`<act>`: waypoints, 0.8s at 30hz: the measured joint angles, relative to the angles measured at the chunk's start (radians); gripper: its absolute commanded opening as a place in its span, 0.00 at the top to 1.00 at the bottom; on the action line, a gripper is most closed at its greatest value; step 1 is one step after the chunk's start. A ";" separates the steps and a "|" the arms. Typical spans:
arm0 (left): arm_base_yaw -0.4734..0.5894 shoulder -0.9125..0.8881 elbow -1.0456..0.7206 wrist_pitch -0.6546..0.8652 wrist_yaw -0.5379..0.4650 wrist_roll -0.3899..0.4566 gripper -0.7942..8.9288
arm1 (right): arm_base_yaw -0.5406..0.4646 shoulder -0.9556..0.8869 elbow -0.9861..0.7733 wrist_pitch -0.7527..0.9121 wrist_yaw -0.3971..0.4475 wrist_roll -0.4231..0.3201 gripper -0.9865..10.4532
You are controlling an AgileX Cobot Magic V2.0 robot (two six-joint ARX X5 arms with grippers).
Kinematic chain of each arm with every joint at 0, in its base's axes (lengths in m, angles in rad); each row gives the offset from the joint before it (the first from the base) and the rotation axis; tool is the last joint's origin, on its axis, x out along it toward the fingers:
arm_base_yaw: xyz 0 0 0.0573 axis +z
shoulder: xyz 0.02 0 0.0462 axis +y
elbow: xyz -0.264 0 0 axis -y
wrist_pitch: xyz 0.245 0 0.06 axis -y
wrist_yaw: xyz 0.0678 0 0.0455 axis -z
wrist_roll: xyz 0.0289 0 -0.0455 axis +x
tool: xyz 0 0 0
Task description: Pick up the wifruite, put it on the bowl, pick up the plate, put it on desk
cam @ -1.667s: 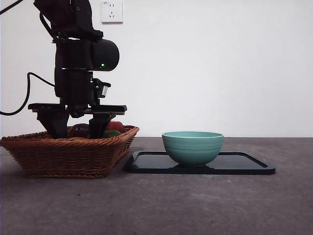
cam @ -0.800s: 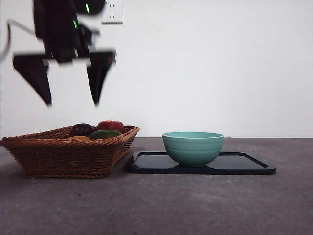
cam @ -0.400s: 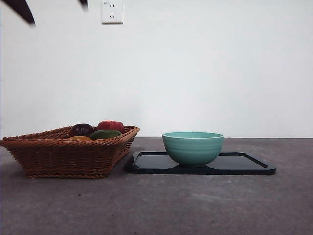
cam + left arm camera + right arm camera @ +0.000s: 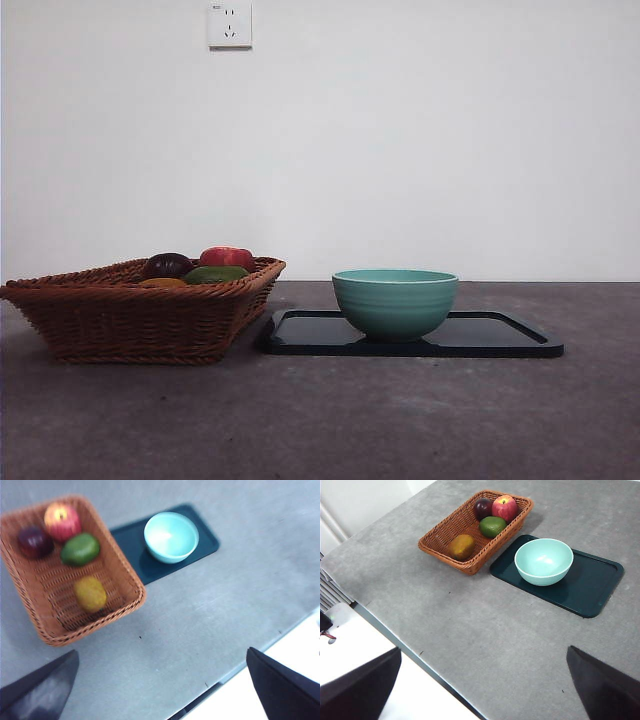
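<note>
The wifruite (image 4: 90, 593) lies alone in the near half of the wicker basket (image 4: 120, 580); it also shows as an orange-brown oval (image 4: 461, 546) and as a sliver above the rim (image 4: 162, 283). The mint-teal bowl (image 4: 395, 302) (image 4: 171, 536) (image 4: 543, 561) stands empty on the dark plate (image 4: 500, 335) (image 4: 130, 540) (image 4: 595, 587). My left gripper (image 4: 161, 652) hangs high above the desk (image 4: 400, 420), open and holding nothing. Equally high and open is my right gripper (image 4: 484, 650). Neither shows in the front view.
The basket (image 4: 140, 315) sits left of the plate and also holds a dark purple fruit (image 4: 167, 265), a red apple (image 4: 227, 258) and a green fruit (image 4: 214, 273). The desk's front edge (image 4: 395, 635) runs below both wrist cameras. A wall socket (image 4: 229, 24) is behind.
The gripper that stood in the basket two seconds ago has risen, open and holding nothing, out of the top of the front view. The fruits, bowl and plate have not moved.
</note>
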 measured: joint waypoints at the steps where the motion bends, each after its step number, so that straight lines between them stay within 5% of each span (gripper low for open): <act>1: -0.002 -0.037 -0.011 0.000 0.001 0.009 0.24 | 0.000 0.000 0.000 0.000 0.000 0.000 0.36; 13: -0.006 -0.423 -0.239 0.032 0.139 0.098 0.24 | 0.000 0.000 0.000 0.000 0.000 0.000 0.36; 24: -0.007 -0.469 -0.294 0.033 0.154 0.099 0.24 | 0.000 0.000 0.000 -0.032 0.000 0.012 0.36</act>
